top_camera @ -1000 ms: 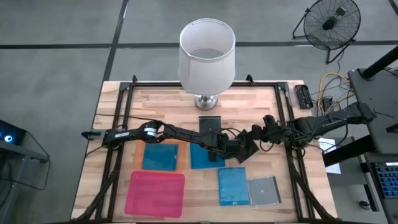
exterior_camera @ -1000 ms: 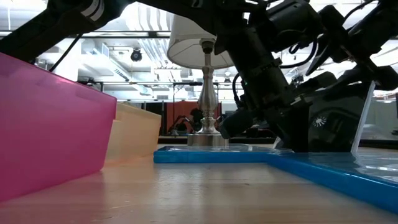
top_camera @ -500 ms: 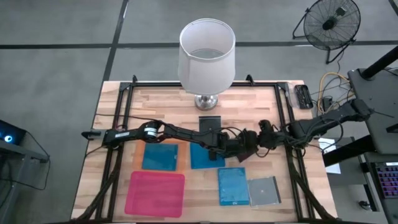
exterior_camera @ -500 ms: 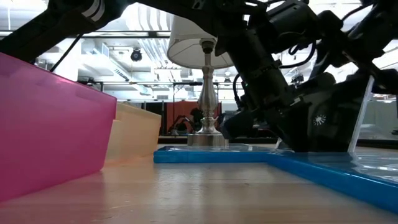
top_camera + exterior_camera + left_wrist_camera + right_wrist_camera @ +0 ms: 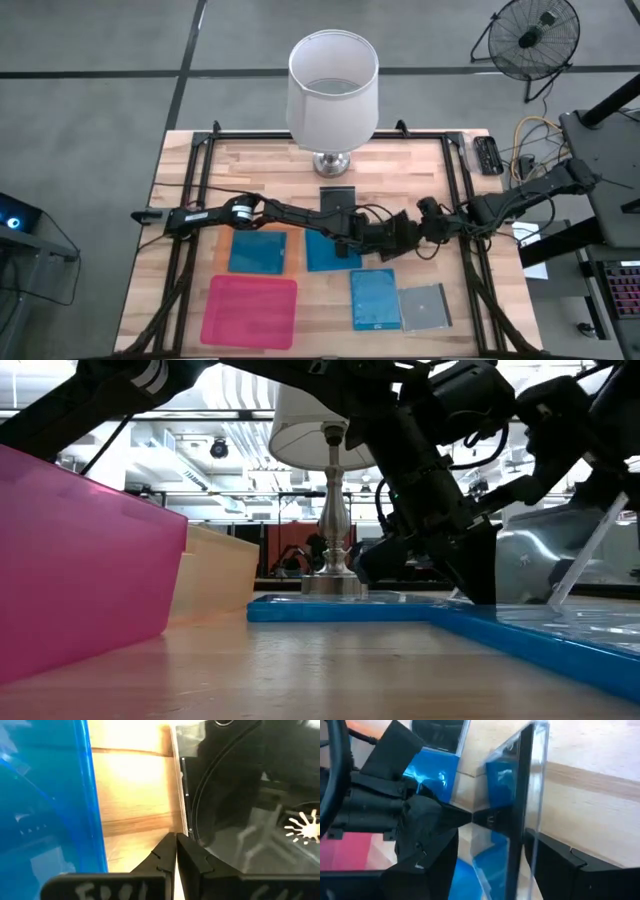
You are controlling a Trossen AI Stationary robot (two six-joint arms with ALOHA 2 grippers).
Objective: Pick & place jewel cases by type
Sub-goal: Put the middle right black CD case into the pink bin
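A dark, clear-fronted jewel case [image 5: 522, 785] stands tilted on one edge at mid-table [image 5: 392, 243], between my two grippers. In the low view [image 5: 585, 555] it leans over. My left gripper [image 5: 175, 842], shut, reaches in from the table's left [image 5: 378, 240]. My right gripper [image 5: 495, 870], open, comes from the right [image 5: 402, 240] with one finger on each side of the case. Three blue cases [image 5: 258, 252] [image 5: 330, 250] [image 5: 375, 298], a silvery case [image 5: 425, 306] and a dark case [image 5: 337, 198] lie flat. My left gripper's shut fingertips [image 5: 465, 815] touch the tilted case's dark face [image 5: 490, 817] near its lower edge [image 5: 181, 825], coming steeply down from the table's left. The case's bottom edge rests on the table. My right gripper has one finger [image 5: 555, 860] against the case's clear face [image 5: 532, 835]. Its other finger [image 5: 435, 865] stands apart from the case.
A pink bin stands at the near left, with an orange bin [image 5: 215, 575] behind it holding one blue case. A lamp [image 5: 333, 95] stands at the far middle. Black frame rails [image 5: 190, 200] [image 5: 465, 180] run along both sides of the table.
The standing case has tipped farther over, and in the low view its top edge has swung to that picture's right. My right arm has sunk a little toward the near edge. My left gripper has held its place against the case.
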